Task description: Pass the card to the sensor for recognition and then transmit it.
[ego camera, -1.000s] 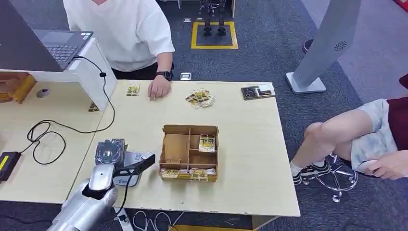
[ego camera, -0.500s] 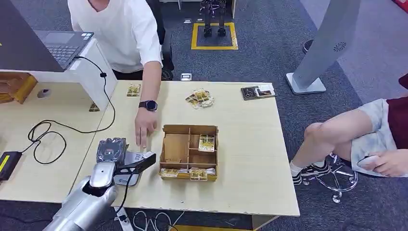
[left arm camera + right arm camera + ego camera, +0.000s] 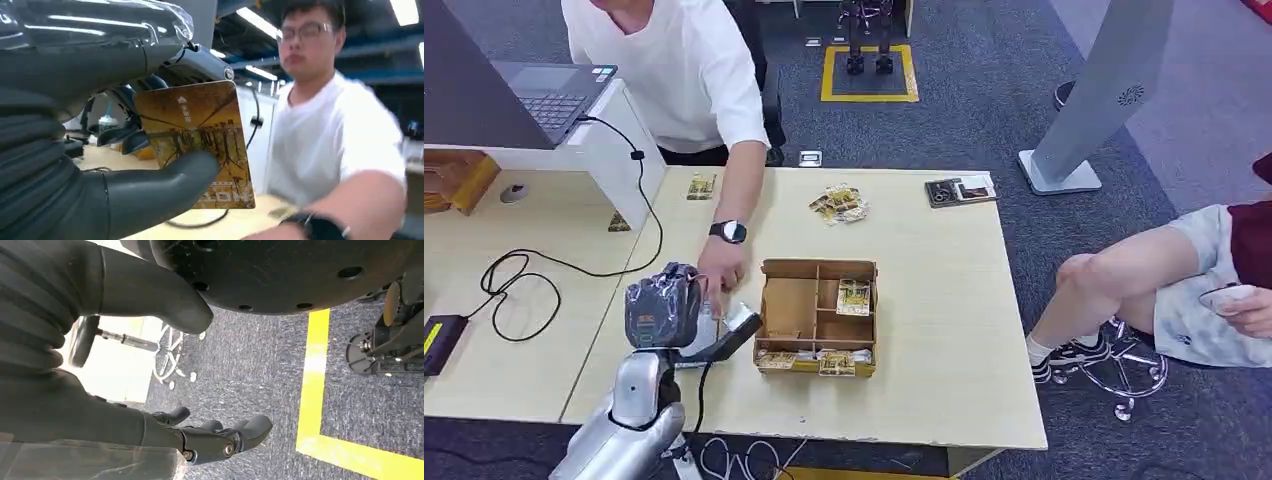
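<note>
The left hand pinches the card above the table's near-left corner, beside the divided box. A person's hand reaches in just behind it. The right wrist view shows the right hand empty over carpet, fingers loosely apart.

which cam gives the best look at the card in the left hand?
Left wrist view: the card sits close up, its printed face showing, pinched between the left hand's thumb and fingers. The head view shows it as a small pale sliver past the hand, edge-on. The right wrist view faces the floor.
</note>
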Action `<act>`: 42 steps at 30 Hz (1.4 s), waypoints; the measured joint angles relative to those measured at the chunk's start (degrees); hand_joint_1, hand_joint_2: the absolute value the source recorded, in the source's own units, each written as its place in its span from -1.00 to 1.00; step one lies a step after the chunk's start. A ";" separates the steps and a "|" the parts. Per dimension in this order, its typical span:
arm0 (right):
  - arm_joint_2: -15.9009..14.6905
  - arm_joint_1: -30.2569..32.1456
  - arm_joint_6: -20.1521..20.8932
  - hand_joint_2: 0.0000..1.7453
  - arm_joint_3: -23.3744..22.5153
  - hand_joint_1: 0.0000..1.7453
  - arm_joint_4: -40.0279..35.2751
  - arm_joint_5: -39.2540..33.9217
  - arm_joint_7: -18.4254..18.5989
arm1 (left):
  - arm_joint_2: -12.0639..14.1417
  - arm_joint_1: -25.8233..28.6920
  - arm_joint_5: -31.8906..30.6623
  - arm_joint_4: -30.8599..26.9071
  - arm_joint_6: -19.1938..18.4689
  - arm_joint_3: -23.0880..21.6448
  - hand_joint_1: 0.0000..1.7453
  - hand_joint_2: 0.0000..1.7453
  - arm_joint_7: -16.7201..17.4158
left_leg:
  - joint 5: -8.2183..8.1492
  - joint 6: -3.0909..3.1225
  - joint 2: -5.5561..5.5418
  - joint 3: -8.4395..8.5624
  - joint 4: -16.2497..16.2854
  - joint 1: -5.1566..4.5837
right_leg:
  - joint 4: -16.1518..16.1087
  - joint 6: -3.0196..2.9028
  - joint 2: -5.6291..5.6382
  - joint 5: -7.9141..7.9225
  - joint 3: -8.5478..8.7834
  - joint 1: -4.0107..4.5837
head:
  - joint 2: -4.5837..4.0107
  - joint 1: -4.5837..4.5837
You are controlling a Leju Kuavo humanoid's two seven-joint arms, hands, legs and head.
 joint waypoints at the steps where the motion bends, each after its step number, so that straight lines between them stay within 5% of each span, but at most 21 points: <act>1: 0.02 0.00 -0.02 1.00 0.00 -1.00 0.00 0.00 -0.02 | -0.44 0.48 0.15 -1.12 1.04 0.70 1.00 1.00 -1.10 | 0.00 0.00 0.00 0.01 0.00 0.00 | 0.00 0.00 0.00 0.00 0.00 0.00 | 0.00 0.00; 12: 0.02 0.06 -0.07 1.00 0.00 -1.00 -0.07 0.17 -0.33 | -7.04 4.53 2.07 -12.67 1.24 9.81 1.00 1.00 -17.37 | 0.01 0.00 -0.01 -0.01 0.00 0.00 | 0.01 0.00 -0.01 0.00 -0.01 0.00 | 0.00 0.00; 16: 0.02 0.05 -0.07 1.00 0.00 -1.00 -0.09 0.52 -0.33 | -9.22 4.47 3.85 -13.53 1.24 12.02 1.00 1.00 -20.80 | 0.01 0.00 -0.01 -0.01 0.00 0.00 | 0.00 0.00 -0.01 0.00 -0.01 0.00 | 0.00 0.00; 25: 0.00 0.00 -0.07 1.00 0.02 -1.00 -0.17 1.90 -0.33 | -11.22 2.40 3.65 -12.89 1.22 13.02 1.00 1.00 -21.72 | 0.01 0.00 -0.01 0.00 0.00 0.01 | 0.01 0.00 -0.01 0.01 -0.03 0.00 | 0.00 0.00; 42: -0.37 -0.28 0.02 1.00 0.02 -1.00 -0.74 5.44 -0.31 | -10.71 -8.93 2.01 1.50 1.22 8.61 1.00 1.00 -13.04 | 0.02 -0.01 0.00 -0.03 0.01 0.00 | 0.01 -0.01 0.00 0.03 -0.07 0.00 | 0.00 -0.02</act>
